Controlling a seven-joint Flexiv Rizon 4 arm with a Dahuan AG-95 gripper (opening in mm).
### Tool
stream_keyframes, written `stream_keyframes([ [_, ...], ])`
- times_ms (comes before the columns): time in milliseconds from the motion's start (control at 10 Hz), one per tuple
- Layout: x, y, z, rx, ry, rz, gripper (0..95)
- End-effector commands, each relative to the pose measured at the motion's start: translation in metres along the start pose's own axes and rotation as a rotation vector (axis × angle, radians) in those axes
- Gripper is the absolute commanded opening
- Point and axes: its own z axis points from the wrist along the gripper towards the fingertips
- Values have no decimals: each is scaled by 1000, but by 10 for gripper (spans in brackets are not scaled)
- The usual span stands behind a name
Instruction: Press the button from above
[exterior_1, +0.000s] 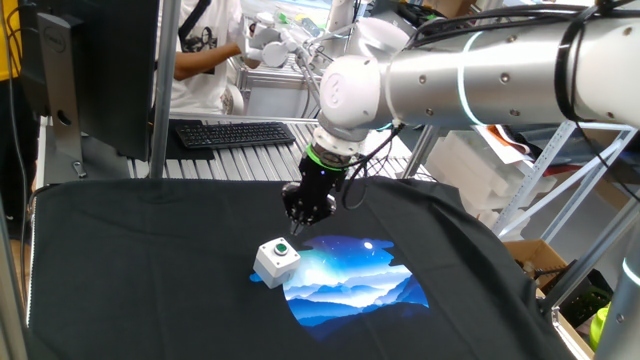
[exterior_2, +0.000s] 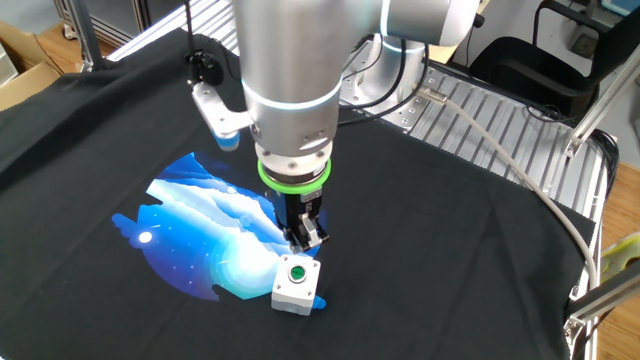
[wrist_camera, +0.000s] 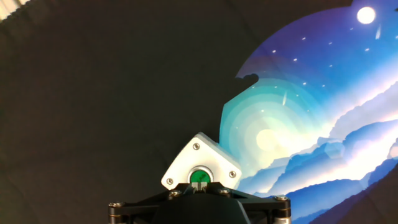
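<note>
At lower centre of one fixed view, the green button (exterior_1: 281, 249) sits in the top of a light-grey box (exterior_1: 273, 264), which rests on the black cloth-covered surface (exterior_1: 130, 270) at the left edge of a blue-and-white printed landscape (exterior_1: 350, 283). Just above and behind the box, apart from it, hangs the end effector (exterior_1: 297, 227); its fingers are closed together. Farther back, at upper left, lies a black keyboard (exterior_1: 233, 132).

Green button (exterior_2: 297, 272) in my light-grey box (exterior_2: 291, 292). Black cloth (exterior_2: 450, 230) with blue-white night-sky print (exterior_2: 205, 235), possibly clouds. Green ring (exterior_2: 294, 177) at my wrist.
</note>
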Motion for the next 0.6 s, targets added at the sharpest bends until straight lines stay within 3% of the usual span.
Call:
stream_keyframes([
  [100, 1, -12, -1, -15, -11, -8, 0],
  [300, -6, -22, -2, -5, 0, -22, 0],
  [600, -11, -25, -2, -2, -6, -18, 0],
])
